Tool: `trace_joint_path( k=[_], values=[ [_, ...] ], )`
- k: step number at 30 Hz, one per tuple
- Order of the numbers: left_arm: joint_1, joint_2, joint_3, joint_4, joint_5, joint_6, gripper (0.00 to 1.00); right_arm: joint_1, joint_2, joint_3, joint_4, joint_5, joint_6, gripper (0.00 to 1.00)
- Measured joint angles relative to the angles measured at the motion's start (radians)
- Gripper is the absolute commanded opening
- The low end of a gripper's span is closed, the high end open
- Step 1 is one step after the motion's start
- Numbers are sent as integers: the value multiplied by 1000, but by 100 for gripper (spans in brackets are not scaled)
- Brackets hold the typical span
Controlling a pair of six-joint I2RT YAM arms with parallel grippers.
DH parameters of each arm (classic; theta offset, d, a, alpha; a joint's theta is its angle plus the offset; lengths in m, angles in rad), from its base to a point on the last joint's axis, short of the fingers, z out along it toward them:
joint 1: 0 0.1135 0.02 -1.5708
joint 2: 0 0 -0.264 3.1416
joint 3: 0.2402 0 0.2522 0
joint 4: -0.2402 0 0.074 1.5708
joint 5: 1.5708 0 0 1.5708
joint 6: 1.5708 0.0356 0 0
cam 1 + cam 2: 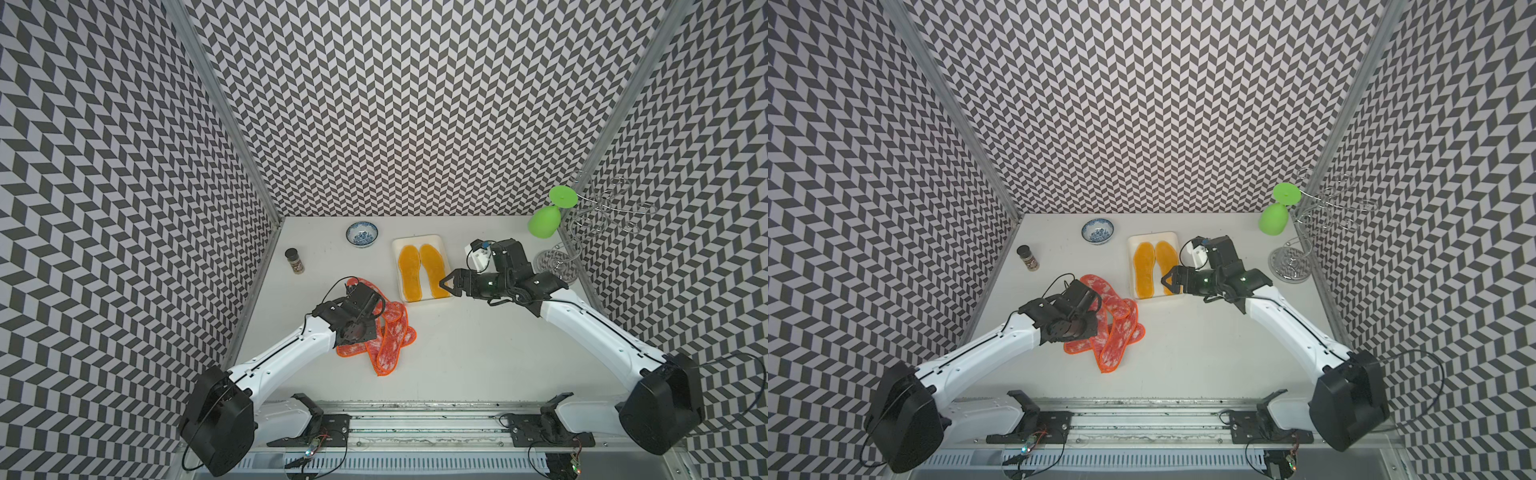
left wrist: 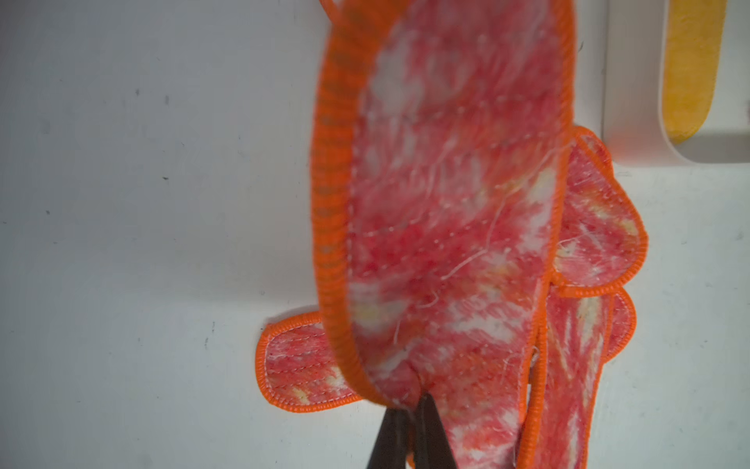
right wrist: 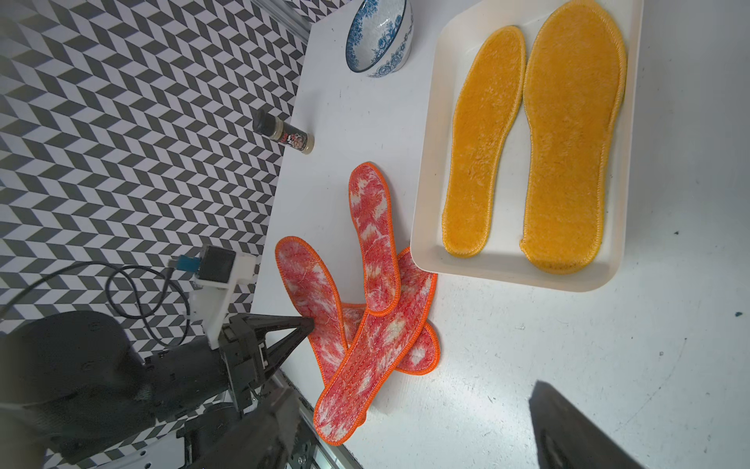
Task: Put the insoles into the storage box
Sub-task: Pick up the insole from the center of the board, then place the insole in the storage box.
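Left gripper [image 2: 410, 410] pinched tight on the side edge of one red insole [image 2: 446, 203]; that insole curls up, raised above the rest. Other three red insoles [image 1: 395, 332] overlap on the table [image 1: 478, 353], centre-left in both top views, just lower left of the box [image 1: 419, 240]. Two yellow insoles [image 1: 409, 272] lie flat side by side in the box. Right gripper [image 1: 445, 286] spread wide, empty, at the box's lower right corner.

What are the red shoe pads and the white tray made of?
The red insoles look like fuzzy fabric, matte, with loose threads and orange stitched edges. The tray looks like smooth white plastic, probably: rounded moulded corners, faint sheen.
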Motion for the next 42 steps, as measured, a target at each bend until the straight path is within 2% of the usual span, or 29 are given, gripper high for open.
trace_joint_path(
  k=[8,13,19,23,32,38,42],
  values=[
    [16,-34,203,-116,-72,66,0,0,7,37,-2,-6,-5,91],
    [40,-38,308,-153,-78,130,0,0,12,74,-6,-12,-15,90],
    [66,-21,409,-131,-4,279,0,-1,13,80,0,-46,-18,89],
    [74,55,456,-78,71,365,0,-1,13,80,23,-85,-11,86],
    [71,225,491,57,275,416,0,33,36,60,253,-176,89,73],
    [71,245,507,83,345,415,0,86,154,41,396,-217,143,63],
    [71,246,507,93,365,414,0,105,220,41,443,-245,167,48]
  ],
)
